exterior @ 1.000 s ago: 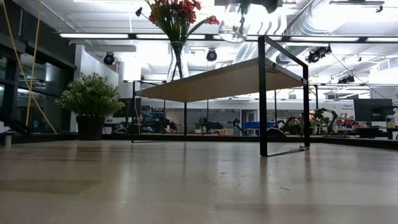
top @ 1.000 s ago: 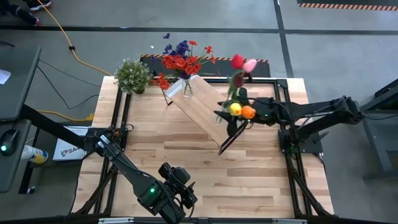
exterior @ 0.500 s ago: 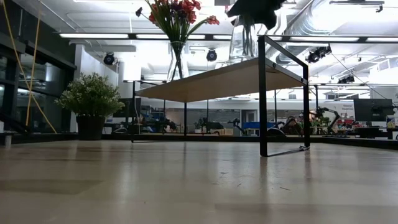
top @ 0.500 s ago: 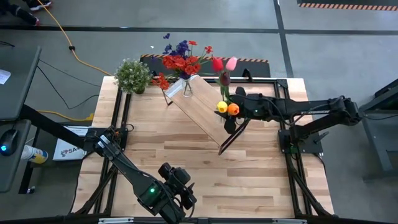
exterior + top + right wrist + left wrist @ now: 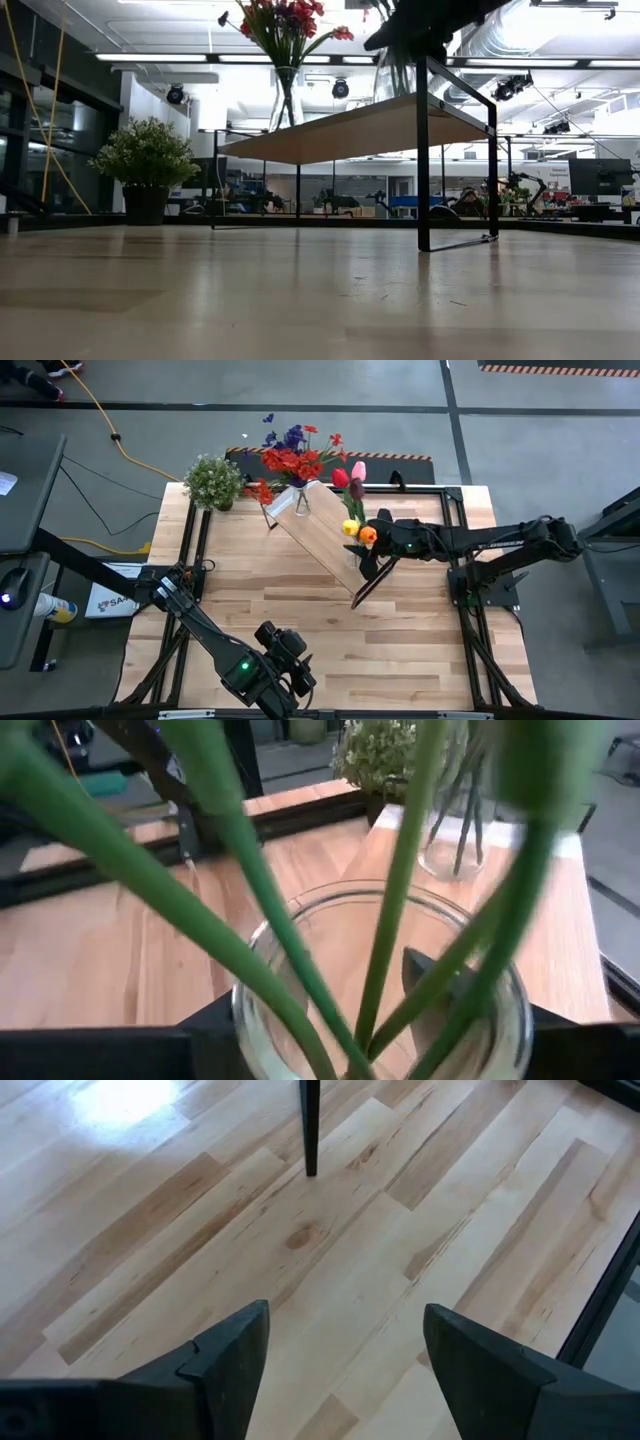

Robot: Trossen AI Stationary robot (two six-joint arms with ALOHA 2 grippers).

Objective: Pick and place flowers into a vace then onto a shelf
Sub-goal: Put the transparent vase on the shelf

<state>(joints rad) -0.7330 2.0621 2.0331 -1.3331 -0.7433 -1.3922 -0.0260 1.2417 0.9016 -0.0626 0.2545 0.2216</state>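
A clear glass vase (image 5: 380,985) holding several tulips (image 5: 352,500) in red, pink, yellow, orange and maroon stands upright in my right gripper (image 5: 365,548), which is shut on it over the near-right end of the shelf (image 5: 322,542). In the low view the vase (image 5: 395,72) is at the board's top; I cannot tell whether its base touches. A second vase of red and purple flowers (image 5: 298,495) stands on the shelf's far-left end. My left gripper (image 5: 345,1340) waits open above the table near its front edge. My right gripper has the glass vase between its two fingers, on the vase's wall (image 5: 248,1020) below the rim. The fingers (image 5: 205,1025) come from the table's right, slanting a little downward. The vase stays upright, the green stems rising out of its mouth.
A bushy potted plant (image 5: 213,482) sits at the table's far left corner. The shelf's black frame leg (image 5: 423,150) stands right beside the held vase. Bare plank tabletop (image 5: 300,610) lies between the shelf and the left arm.
My right gripper has lowered the vase of tulips nearly straight down over the shelf's board, tipping slightly downward. The vase stays upright in the hold.
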